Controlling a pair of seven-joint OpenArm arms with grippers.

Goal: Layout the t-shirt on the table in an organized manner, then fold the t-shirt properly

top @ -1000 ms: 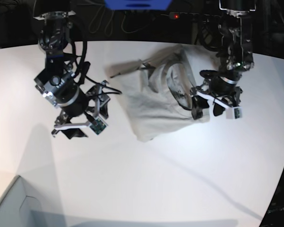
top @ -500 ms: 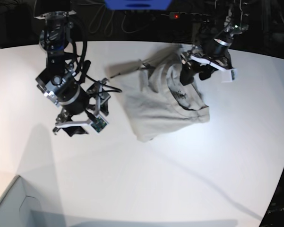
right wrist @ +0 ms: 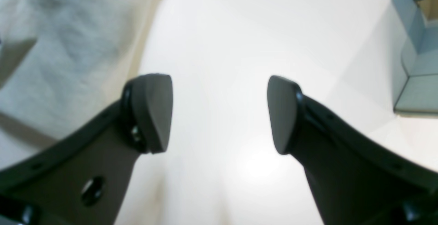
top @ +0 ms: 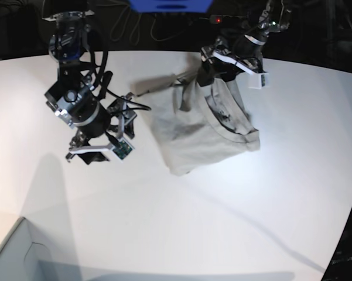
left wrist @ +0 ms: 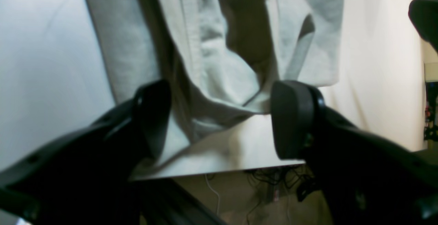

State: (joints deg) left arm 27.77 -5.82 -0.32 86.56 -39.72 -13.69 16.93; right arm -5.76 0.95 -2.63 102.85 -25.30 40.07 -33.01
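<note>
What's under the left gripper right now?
The crumpled t-shirt at the far edge of the table, between open fingers. Folds hide the layers beneath.

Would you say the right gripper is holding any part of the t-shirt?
No, the right gripper stands open over the bare table, with the t-shirt off to one side.

- Base view: bright, even light on the white table (top: 234, 222); the background beyond its far edge is nearly black.
- Soft grey shadows fall across the near left of the table, and a thin diagonal one runs toward the right edge.
- Right wrist view: overexposed, with a glare patch on the table between the dark, blurred fingers (right wrist: 150, 112).
- Left wrist view: dimmer, warm-tinted; the t-shirt (left wrist: 219, 47) folds hold deep shadows and the near fingers are out of focus.
</note>
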